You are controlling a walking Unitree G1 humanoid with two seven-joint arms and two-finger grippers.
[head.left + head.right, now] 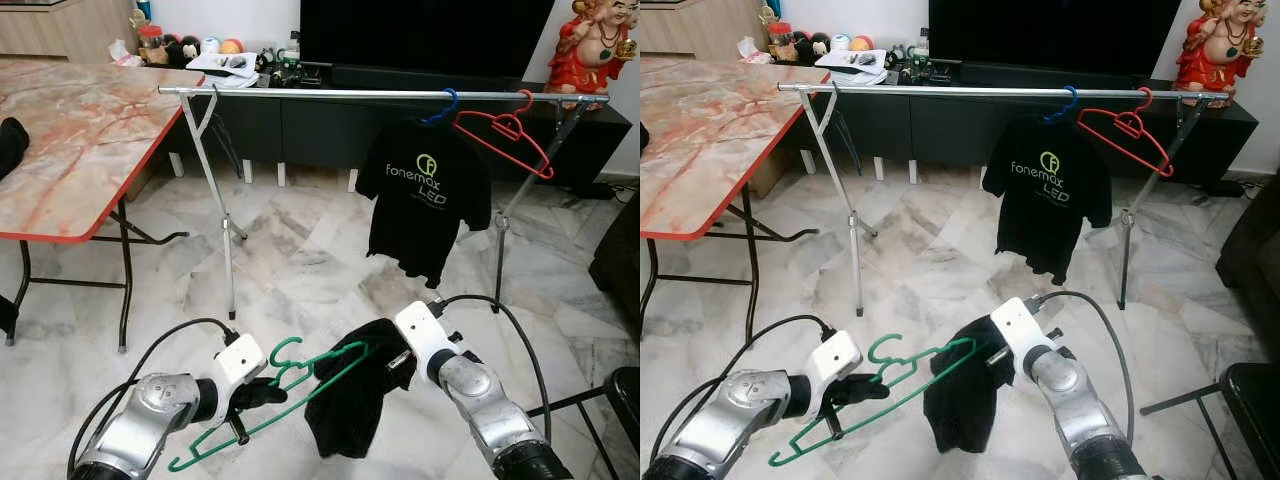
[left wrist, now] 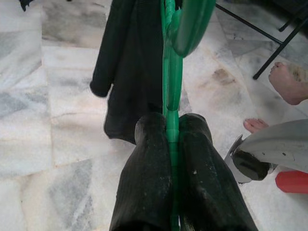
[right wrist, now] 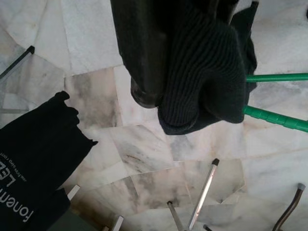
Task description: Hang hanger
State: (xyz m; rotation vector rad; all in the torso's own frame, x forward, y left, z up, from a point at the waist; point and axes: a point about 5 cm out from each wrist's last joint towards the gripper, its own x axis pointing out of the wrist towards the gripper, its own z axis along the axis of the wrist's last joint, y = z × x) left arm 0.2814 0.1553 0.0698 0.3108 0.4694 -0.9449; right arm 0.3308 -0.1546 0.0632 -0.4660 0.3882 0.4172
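Green plastic hanger [image 1: 270,395] being pinched by the left hand [image 1: 255,395], fingers [image 2: 149,183] pressed together on its upper shoulder bar near the hook, as the left wrist view is showing. Lying low and near, long axis slanting from near-left up toward the right, hook [image 1: 285,350] curling just above the left hand. Carrying a black garment [image 1: 355,390] on its right end, drooping toward the marble floor [image 1: 300,260]. Right hand [image 1: 395,365] gripping into that garment's dark knit fabric, right beside the green bar; fingers buried in cloth, apparently clamping it, though not plainly seen.

Steel rail [image 1: 380,94] running left to right, far and well above both hands, already bearing a blue hanger [image 1: 440,108] with a black printed shirt [image 1: 425,195] and an empty red hanger [image 1: 505,135] toward the right. Bare rail stretching to the left of those, straight ahead of the left hand. Judging the coming move as the right hand working the garment onto the hanger, the left hand holding the hanger low. Marble-patterned tabletop [image 1: 70,140] standing off to the left, well apart.
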